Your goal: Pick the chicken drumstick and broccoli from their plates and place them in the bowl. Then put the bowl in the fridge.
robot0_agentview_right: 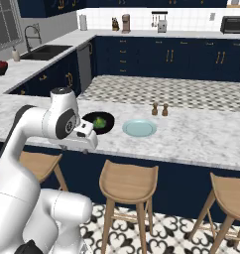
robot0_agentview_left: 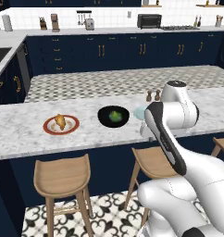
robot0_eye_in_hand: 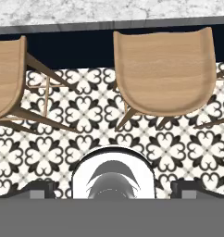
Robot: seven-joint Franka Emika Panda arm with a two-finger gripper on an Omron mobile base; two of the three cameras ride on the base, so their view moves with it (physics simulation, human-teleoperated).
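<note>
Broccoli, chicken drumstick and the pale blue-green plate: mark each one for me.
broccoli (robot0_agentview_left: 115,115): left base view, top of the green floret inside the black bowl.
chicken drumstick (robot0_agentview_left: 61,121): left base view, middle of the meat.
pale blue-green plate (robot0_agentview_right: 139,128): right base view, bare centre.

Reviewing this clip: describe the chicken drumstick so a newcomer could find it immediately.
On the long marble counter above the wooden stools, find the red-rimmed plate left of the black bowl. The chicken drumstick lies on it: golden-brown, unlike the green broccoli in the bowl.
</note>
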